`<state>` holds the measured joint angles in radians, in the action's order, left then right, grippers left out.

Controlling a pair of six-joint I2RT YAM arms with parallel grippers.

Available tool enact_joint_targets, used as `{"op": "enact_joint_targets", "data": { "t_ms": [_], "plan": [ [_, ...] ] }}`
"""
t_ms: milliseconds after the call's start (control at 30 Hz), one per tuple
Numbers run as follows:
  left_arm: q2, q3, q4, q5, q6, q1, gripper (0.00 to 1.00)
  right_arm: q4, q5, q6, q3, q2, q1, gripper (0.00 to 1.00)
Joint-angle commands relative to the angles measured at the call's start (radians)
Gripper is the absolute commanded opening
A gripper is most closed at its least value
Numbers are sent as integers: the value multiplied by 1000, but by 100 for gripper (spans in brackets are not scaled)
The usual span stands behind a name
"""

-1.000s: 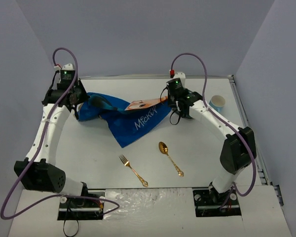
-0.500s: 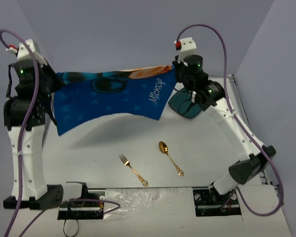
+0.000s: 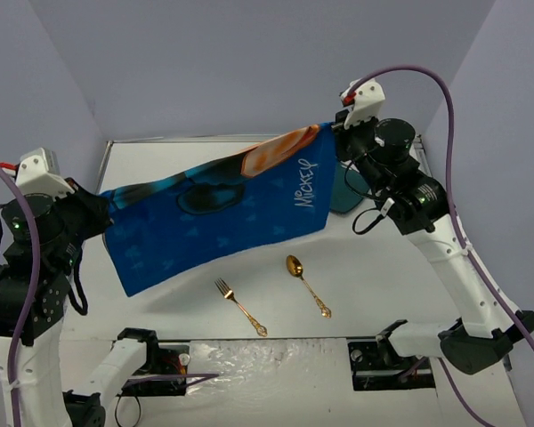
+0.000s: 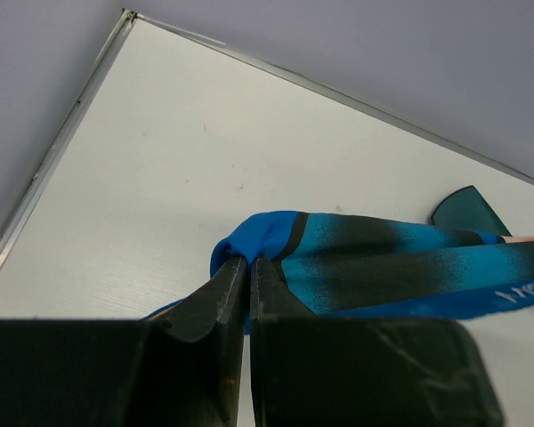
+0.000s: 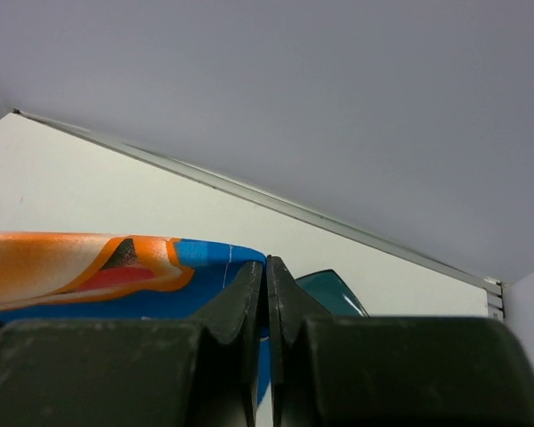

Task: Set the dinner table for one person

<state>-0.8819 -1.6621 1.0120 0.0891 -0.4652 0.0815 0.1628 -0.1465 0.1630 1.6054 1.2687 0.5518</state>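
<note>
A white counter, walled in pale grey, lies flat beneath both arms and reaches from the near bases to the far wall. A blue Mickey-print placemat is held stretched in the air above it, one end pinched in the left jaws at the near left, the other in the right jaws at the far right. Its long axis slants from low left to high right. Spreading the mat is judged the step in hand; next it must be lowered flat, far of the fork and spoon
</note>
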Motion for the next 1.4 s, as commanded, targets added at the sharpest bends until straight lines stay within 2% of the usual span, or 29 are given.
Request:
{"op": "enact_joint_targets", "data": {
  "t_ms": [0, 233, 367, 700, 833, 1133, 1233, 1267, 1300, 1367],
  "plan": [
    [-49, 92, -54, 165, 7, -10, 0, -133, -48, 22, 11, 78, -21, 0],
    [-185, 411, -276, 255, -107, -23, 0, -312, 23, -24, -43, 333, -42, 0],
    [-275, 515, -428, 296, -146, -43, 0, -396, 43, -27, -38, 483, -44, 0],
    [-365, 509, -546, 308, -111, -74, 0, -418, 94, -38, 114, 675, -44, 0],
    [-408, 520, -595, 299, -90, -120, 0, -417, 108, -39, 210, 762, -43, 0],
    [-602, 469, -679, 252, -95, -220, 0, -416, 103, -28, 422, 981, -45, 0],
    [-646, 435, -706, 244, -71, -227, 0, -419, 110, -29, 494, 1049, -44, 7],
    [-666, 423, -717, 240, -64, -228, 3, -418, 107, -36, 529, 1078, -44, 12],
    [-670, 411, -721, 239, -58, -230, 4, -419, 104, -40, 536, 1097, -43, 19],
    [-722, 369, -730, 245, -28, -235, 14, -418, 91, -53, 574, 1129, -45, 46]
  ]
}}
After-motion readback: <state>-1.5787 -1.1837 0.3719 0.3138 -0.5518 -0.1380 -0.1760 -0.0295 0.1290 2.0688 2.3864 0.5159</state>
